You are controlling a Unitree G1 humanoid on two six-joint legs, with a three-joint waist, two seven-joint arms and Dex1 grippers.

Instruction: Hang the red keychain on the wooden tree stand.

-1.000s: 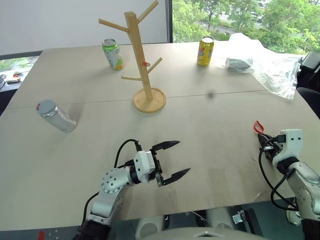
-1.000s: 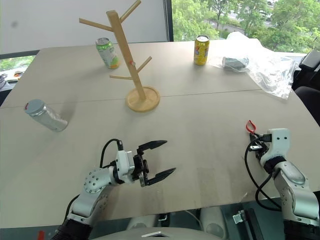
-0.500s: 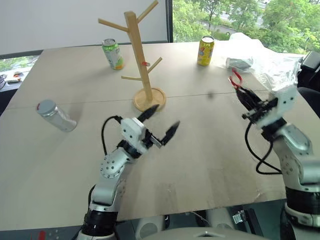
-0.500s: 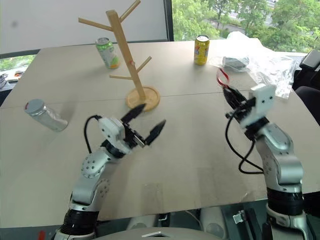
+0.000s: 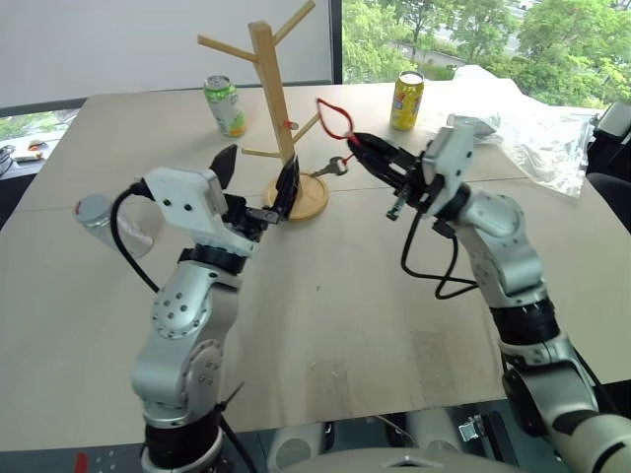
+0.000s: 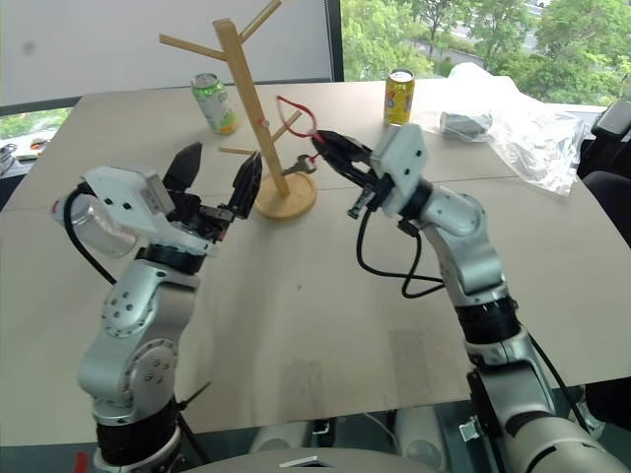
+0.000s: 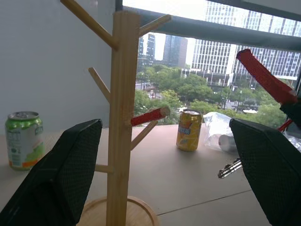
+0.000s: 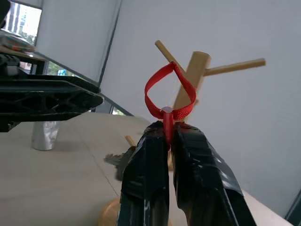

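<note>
The red keychain's loop (image 5: 333, 116) stands up from my right gripper (image 5: 357, 143), which is shut on its strap, and a small key (image 5: 330, 168) dangles below. The loop hangs in the air just right of the wooden tree stand (image 5: 271, 99), close to its lower right peg and not on any peg. In the right wrist view the red keychain (image 8: 169, 92) rises from the shut fingertips (image 8: 157, 136) in front of the wooden tree stand (image 8: 190, 80). My left gripper (image 5: 258, 169) is open and empty, raised in front of the stand's base (image 5: 311, 197).
A green can (image 5: 225, 105) stands behind the stand and a yellow can (image 5: 405, 100) at the back right. A silver can (image 5: 99, 212) stands at the left, partly behind my left arm. A crumpled plastic bag (image 5: 523, 118) lies at the far right. A tiny red tag (image 7: 148, 116) sits on one peg.
My right gripper has risen from the table's right side and swung left to the stand with the keychain. My left gripper has risen and now points at the stand.
</note>
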